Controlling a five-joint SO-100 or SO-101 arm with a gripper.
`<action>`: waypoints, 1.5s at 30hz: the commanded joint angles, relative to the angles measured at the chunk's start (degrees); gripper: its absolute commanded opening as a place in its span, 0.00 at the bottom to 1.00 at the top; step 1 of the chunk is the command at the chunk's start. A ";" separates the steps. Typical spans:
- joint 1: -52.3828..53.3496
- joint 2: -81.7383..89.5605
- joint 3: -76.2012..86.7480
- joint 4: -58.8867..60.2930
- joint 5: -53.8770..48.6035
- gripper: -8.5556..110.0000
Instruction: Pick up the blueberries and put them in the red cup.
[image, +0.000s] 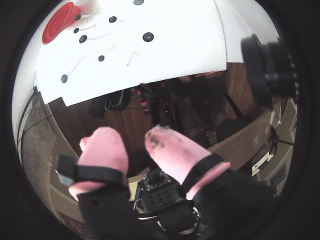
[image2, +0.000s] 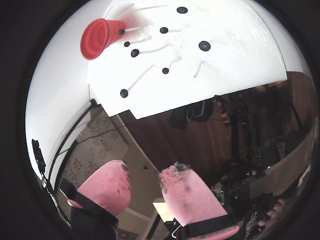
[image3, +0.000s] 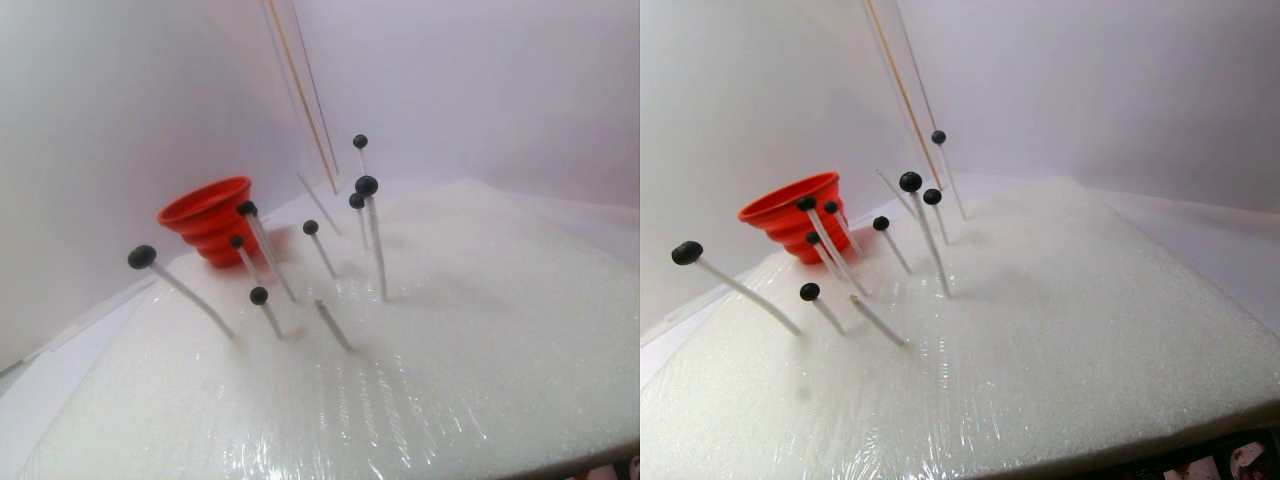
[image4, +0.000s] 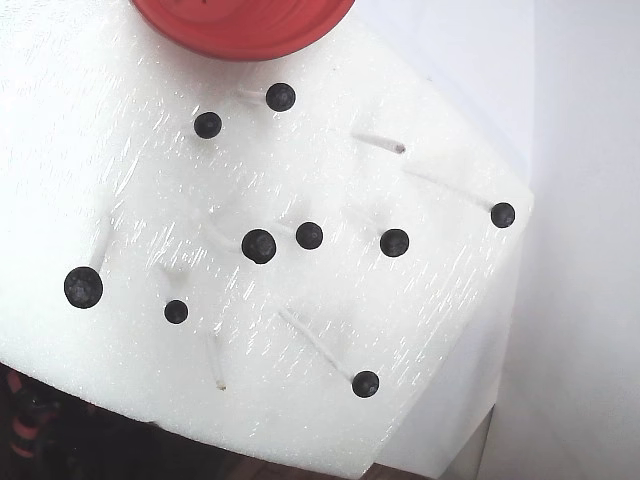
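Observation:
Several blueberries (image4: 259, 245) sit on the tips of thin white sticks stuck in a white foam board (image4: 430, 300). Both wrist views show them as dark dots, such as one blueberry (image: 148, 37) and another (image2: 204, 46). The red cup (image3: 208, 215) stands at the board's far left corner in the stereo pair view, at the top edge (image4: 240, 25) in the fixed view, and upper left in both wrist views (image: 60, 22) (image2: 97, 37). My gripper (image: 130, 136) (image2: 146, 172) has pink padded fingers, stands open and empty, and is well off the board.
Some sticks (image3: 333, 325) carry no berry. The foam board's edge (image: 130, 87) ends over dark wood and tripod gear (image: 160, 105). A black camera lens (image: 270, 65) hangs at the right. Thin rods (image3: 300, 90) lean against the back wall.

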 joint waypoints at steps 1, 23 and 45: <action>0.44 0.44 0.70 -1.67 -3.52 0.17; 8.88 -0.35 10.46 -13.01 -25.22 0.17; 10.37 -4.75 17.49 -26.81 -35.16 0.17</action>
